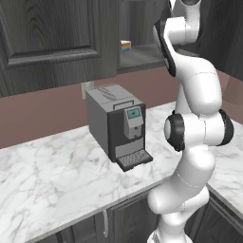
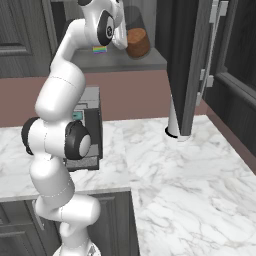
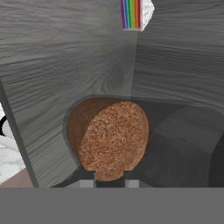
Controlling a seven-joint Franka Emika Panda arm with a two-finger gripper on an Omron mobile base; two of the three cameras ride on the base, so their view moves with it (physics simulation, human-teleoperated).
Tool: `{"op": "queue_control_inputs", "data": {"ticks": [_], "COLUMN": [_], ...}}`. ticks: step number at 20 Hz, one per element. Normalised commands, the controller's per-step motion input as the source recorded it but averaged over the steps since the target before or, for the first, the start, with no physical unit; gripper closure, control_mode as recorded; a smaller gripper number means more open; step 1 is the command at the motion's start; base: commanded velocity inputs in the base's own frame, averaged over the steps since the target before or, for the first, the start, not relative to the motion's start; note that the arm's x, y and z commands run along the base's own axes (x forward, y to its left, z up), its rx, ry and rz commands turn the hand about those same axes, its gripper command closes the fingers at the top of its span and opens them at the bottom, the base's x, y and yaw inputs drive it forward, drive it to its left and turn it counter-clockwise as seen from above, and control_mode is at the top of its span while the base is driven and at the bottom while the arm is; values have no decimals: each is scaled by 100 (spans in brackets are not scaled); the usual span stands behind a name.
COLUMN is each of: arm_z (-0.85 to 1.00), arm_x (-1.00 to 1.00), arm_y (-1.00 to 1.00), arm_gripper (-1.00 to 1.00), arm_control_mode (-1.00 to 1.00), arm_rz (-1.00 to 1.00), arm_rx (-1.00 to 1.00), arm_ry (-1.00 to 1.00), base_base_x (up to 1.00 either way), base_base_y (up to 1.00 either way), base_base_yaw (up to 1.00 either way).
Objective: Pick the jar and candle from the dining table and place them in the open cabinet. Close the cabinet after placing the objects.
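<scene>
Two small dark fingertips [image 3: 95,176] of the gripper [image 3: 109,178] stand narrowly apart at the bottom of the hand view, clamped on the near end of the short clear glass cylinder jar filled with brown stuff [image 3: 109,139], whose round grainy brown face looks straight back at the camera. In the right base view the gripper [image 2: 123,44] sits at the end of the white arm, raised to shelf height, with the jar [image 2: 136,36] held out from it just above the grey shelf [image 2: 140,61] inside the dark grey wood-grain wall cabinet [image 2: 187,55]. The jar hangs within the cabinet opening, near the front edge of the shelf; whether its underside touches the shelf I cannot tell. Farther back on the same shelf lies a small rainbow-striped block with white edges [image 3: 134,14], also seen past the arm from both base views [image 1: 126,47]. The tall panelled cabinet door [image 2: 200,65] stands swung open to the right, its slim vertical handle [image 2: 212,35] facing outward. Below the cabinet runs the white marble desk with grey veins [image 2: 190,170], carrying a grey boxy coffee machine with a small screen [image 1: 118,126] against the brownish wall, and a white cone-like object [image 2: 174,122] stands on the desk beside the door's lower edge
</scene>
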Motion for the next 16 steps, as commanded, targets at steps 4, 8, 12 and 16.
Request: {"op": "queue_control_inputs", "data": {"ticks": [4, 8, 12, 16], "arm_z": [0, 0, 0, 0], "arm_x": [23, 18, 14, 15], "arm_y": [0, 0, 0, 0], "arm_gripper": [100, 100, 100, 100], "arm_control_mode": [-100, -100, -100, -100], "arm_rz": [0, 0, 1, 1], "arm_rx": [0, 0, 0, 0], "arm_ry": [6, 12, 7, 3], "base_base_x": [0, 0, 0, 0], "base_base_y": [0, 0, 0, 0], "base_base_yaw": [0, 0, 0, 0]}}
